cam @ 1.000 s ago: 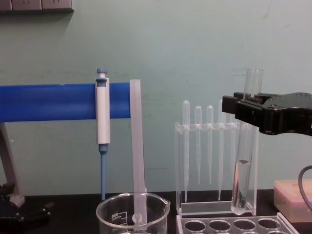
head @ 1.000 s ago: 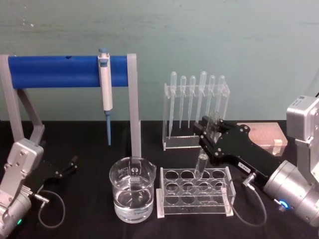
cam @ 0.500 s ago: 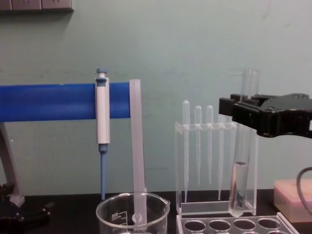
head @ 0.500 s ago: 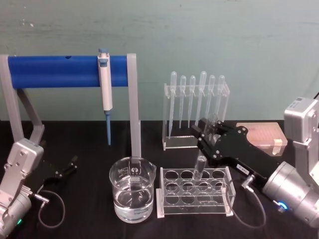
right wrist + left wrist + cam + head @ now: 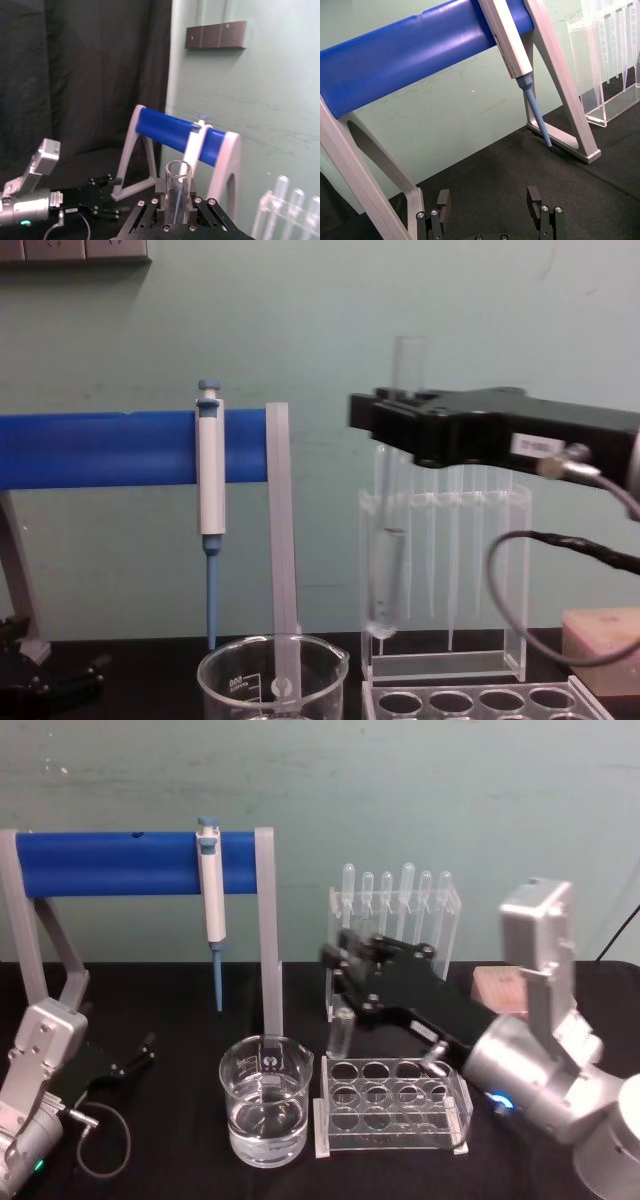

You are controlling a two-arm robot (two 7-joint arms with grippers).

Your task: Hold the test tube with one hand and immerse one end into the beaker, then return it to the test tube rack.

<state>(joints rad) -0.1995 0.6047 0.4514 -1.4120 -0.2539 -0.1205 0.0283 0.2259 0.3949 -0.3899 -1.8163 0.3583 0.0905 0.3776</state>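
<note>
Glass, thin-walled and smooth: the test tube (image 5: 341, 1032) should handle as light, stiff, slippery and brittle. A moderate pinch on its upper part is the sound hold, as it leaves the rounded end free for dipping.

Head view: the right gripper (image 5: 343, 975) is clamped on the tube's upper part. The tube hangs roughly upright in the air, near the left end of the test tube rack (image 5: 392, 1108) and in front of the plastic pipettes (image 5: 392, 935). The beaker holds water. The left gripper (image 5: 133, 1060) lies parked low at the table's left.

Left wrist view: the left gripper's fingers (image 5: 535, 197) stand wide apart with nothing between them.

Right wrist view: the tube's plain rim stands proud of the jaws, which press on it from both sides.

Chest view: the rounded end hangs above the level of the beaker's rim and just right of its spout, not yet over the water. A little liquid sits in the tube's lower part. The main hazard is judged to be glass knocking glass at the rim, so the descent calls for a clear, centred line.
</note>
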